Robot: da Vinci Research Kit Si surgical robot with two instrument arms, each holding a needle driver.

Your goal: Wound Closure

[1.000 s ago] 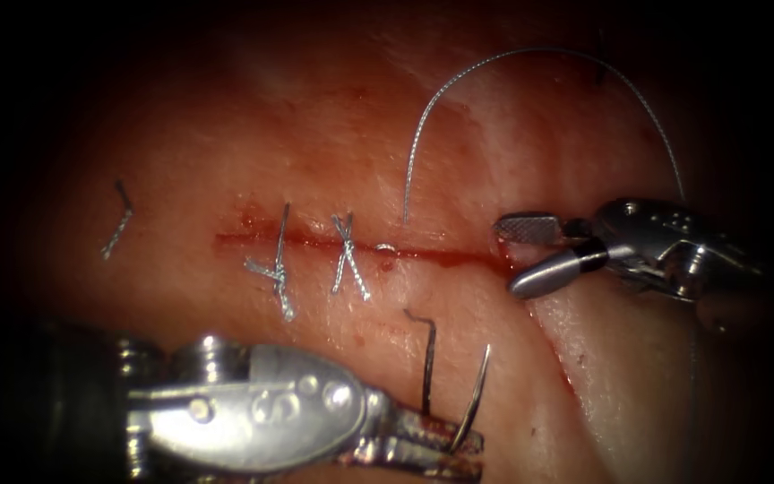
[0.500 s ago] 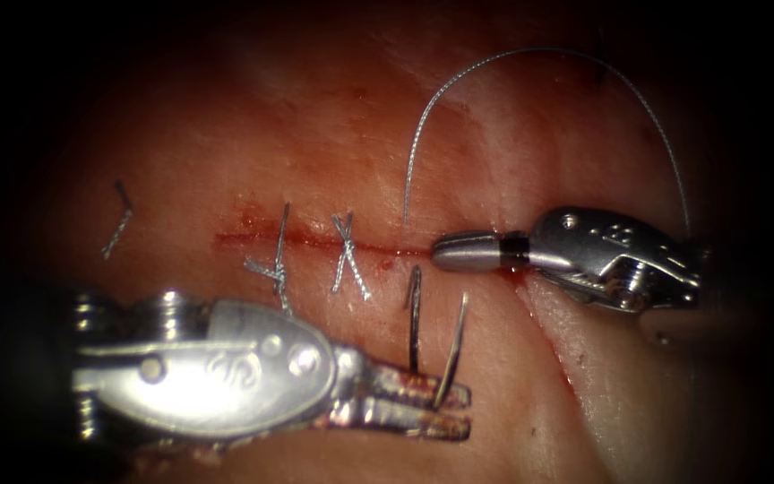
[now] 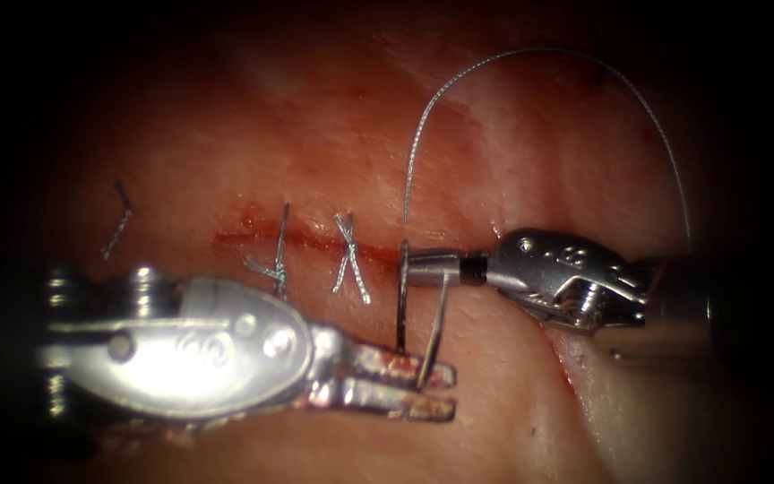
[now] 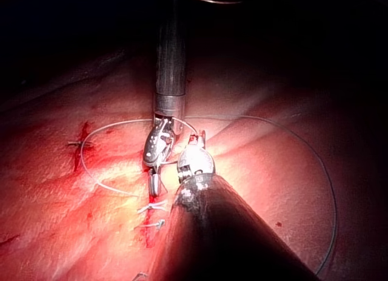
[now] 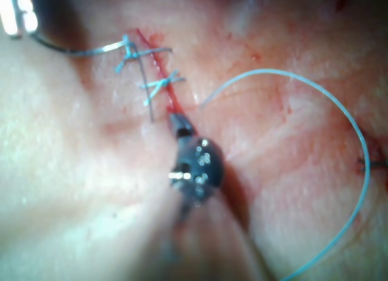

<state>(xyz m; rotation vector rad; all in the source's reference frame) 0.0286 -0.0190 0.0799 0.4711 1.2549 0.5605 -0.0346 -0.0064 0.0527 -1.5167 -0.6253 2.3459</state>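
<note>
In the endoscope view my left tool (image 3: 436, 392) lies below the cut (image 3: 253, 239), shut on the curved needle (image 3: 434, 327) low on its curve. The needle stands free above the tissue (image 3: 315, 134), its upper end level with the cut, its other arm a dark line beside it. My right tool (image 3: 414, 266) lies along the cut from the right, jaws shut on nothing, tips beside the needle's upper end. The thread (image 3: 512, 56) arcs from just above the cut over to the right. The right wrist view shows the right tool (image 5: 177, 122) and the needle (image 5: 73, 49).
Two tied stitches (image 3: 278, 269) (image 3: 349, 260) cross the cut left of the tools. A cut end of thread (image 3: 118, 224) lies far left. Red fluid lines the cut. A pale fold of tissue (image 3: 575, 367) runs down at the lower right.
The right tool's jaws have shut and it has slid left along the cut to the needle. The left tool has moved left and up toward the cut, carrying the needle.
</note>
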